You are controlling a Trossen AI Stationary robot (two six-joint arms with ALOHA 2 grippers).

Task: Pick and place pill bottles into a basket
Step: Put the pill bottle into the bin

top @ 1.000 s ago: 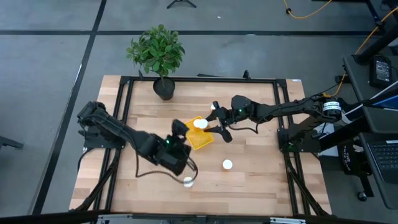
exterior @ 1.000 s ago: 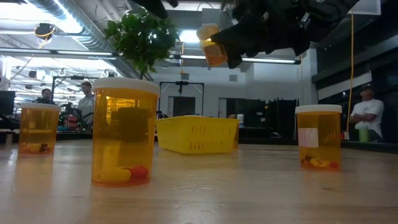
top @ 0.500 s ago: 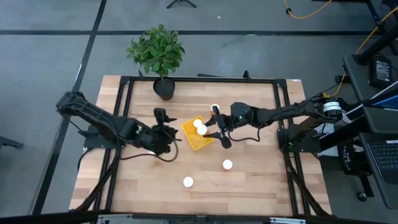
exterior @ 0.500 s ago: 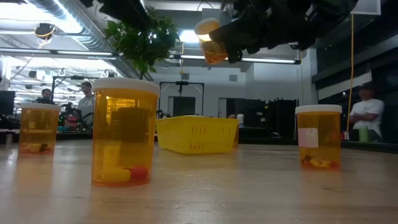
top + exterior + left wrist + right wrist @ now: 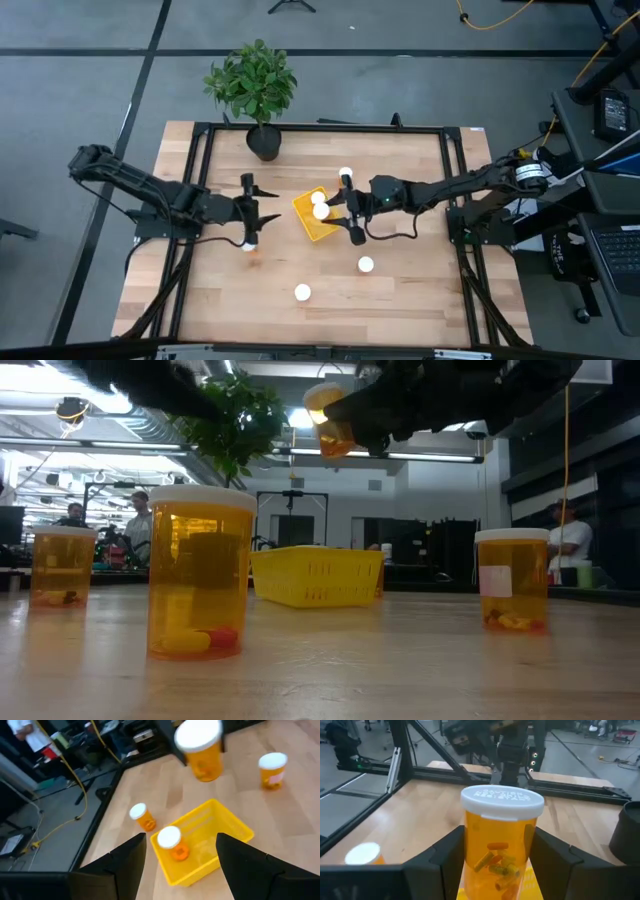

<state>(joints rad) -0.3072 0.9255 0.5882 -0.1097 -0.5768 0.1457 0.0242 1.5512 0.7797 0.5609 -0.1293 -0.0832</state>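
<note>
Two arms reach inward: our right gripper [image 5: 350, 207] clasps a bottle [image 5: 320, 211] upright above the basket [image 5: 318, 222], which already has one inside. Our left gripper [image 5: 250, 211], fingers spread and empty, stretches level beside the basket.

Two dark, slender jointed arms, matte black throughout; black cables loop along the right arm [image 5: 450, 185], with what looks like a silver band near its base.
</note>
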